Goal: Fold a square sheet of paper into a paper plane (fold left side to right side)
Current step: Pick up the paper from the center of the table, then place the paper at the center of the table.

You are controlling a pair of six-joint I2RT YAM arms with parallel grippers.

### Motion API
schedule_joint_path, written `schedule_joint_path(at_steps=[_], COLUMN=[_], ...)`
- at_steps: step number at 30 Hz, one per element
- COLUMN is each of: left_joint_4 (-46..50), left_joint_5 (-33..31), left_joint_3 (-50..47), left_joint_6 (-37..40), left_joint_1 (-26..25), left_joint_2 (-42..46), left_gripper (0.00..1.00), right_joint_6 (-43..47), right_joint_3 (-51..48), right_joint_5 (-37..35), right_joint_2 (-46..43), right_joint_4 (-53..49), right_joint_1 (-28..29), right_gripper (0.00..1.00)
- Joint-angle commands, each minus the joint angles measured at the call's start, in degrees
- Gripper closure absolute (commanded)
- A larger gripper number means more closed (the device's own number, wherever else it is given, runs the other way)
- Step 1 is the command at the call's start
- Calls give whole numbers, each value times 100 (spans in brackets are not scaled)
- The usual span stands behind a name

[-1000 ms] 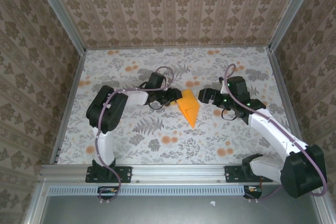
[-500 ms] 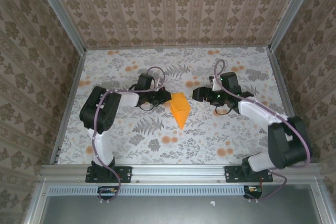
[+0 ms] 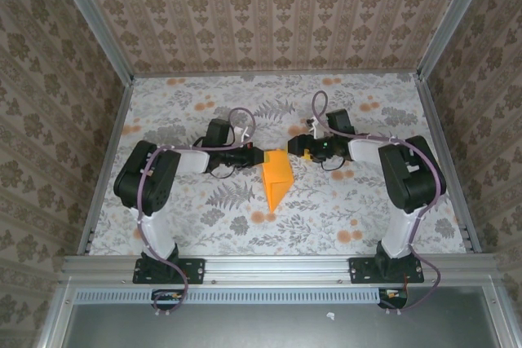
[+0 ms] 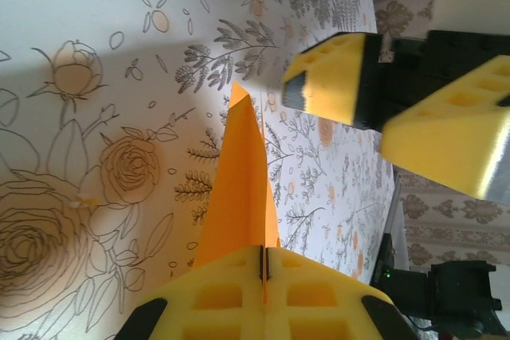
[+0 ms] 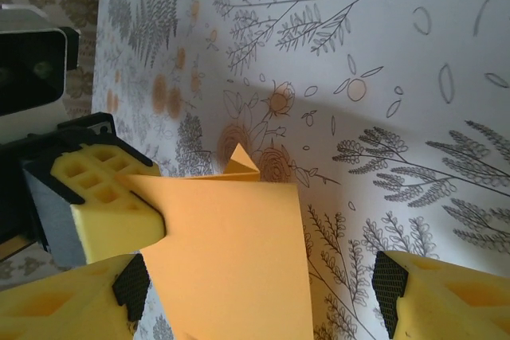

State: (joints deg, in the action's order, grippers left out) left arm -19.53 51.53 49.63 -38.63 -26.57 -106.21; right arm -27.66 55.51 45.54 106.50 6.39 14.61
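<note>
One orange paper plane [image 3: 276,177] tapers to a point.

- left arm: elbow out to the left, forearm reaching inward and low.
- left gripper [image 3: 254,155]: pads pressed together, clamping the paper [image 3: 276,175] at its edge.
- right arm: mirrored, elbow out to the right, forearm reaching inward.
- right gripper [image 3: 297,146]: faces the left one, jaws parted wide, nothing gripped.

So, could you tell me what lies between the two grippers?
In the top view, the orange paper lies there, clamped by the left gripper; the right gripper is open.
</note>
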Motion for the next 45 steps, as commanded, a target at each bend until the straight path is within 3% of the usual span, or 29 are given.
schedule_joint_path(at_steps=[1,7,17,22,30,32,35,39,43,45], left_joint_4=[-314,-427,-582,-556,-361,-161,324,1581,2643,3115], left_joint_5=[315,351,369,298,290,224,31,-624,-1688,-2240], left_joint_3=[-74,-73,16,25,121,197,326,647,778,760], left_joint_6=[178,140,39,58,239,342,621,1368,1921,2180], left_joint_1=[8,7,-94,-98,-95,-90,-64,-11,9,-35], left_joint_2=[127,91,-83,-169,-336,-324,-125,522,1326,1754], left_gripper=[100,100,100,100,100,89,62,37,25,24], right_joint_6=[-55,-38,-49,158,537,568,649,550,314,175], right_joint_3=[30,-54,-178,-212,-253,-226,-116,31,209,336], right_joint_5=[560,864,1106,1044,714,667,535,227,-177,-297], right_joint_2=[256,428,552,352,-192,-284,-387,-504,-559,-559], right_joint_4=[636,808,911,641,-26,-184,-639,-1229,-1687,-1883], right_joint_1=[9,59,106,86,39,34,35,60,137,206], right_gripper=[23,25,37,53,92,100,100,100,100,100])
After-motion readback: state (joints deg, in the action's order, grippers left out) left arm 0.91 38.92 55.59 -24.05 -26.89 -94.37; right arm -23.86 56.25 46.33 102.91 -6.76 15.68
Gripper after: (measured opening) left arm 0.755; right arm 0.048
